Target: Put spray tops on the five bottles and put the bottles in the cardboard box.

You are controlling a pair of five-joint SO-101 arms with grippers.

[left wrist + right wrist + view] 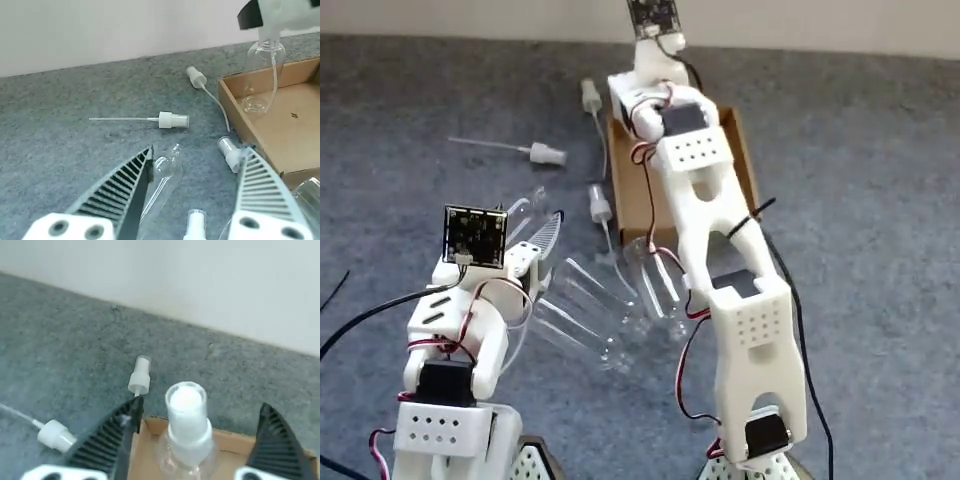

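Where the right arm (720, 220) lies stretched up the centre of the high view, its gripper (200, 407) hangs over the far end of the cardboard box (740, 150) in the upper middle of the frame. Its jaws are spread wide, one on each side of an upright bottle (187, 445) that already carries its spray top and stands inside the box; a gap shows on both sides, so neither finger touches it.

At the lower left of the high view sits the left arm (455, 350). The left gripper (198, 150) is also spread apart and holds nothing, and a clear bottle (165, 175) lies on the grey carpet (880, 200) between its fingers.

More clear bottles (600, 310) lie on their sides in the lower centre, just short of the box's near end; their number is hard to tell.

Four loose spray tops lie left of the box: one (548, 154) well to the left, one (590, 96) near the far corner, one (600, 207) just beside the box's left wall, one by the left gripper.
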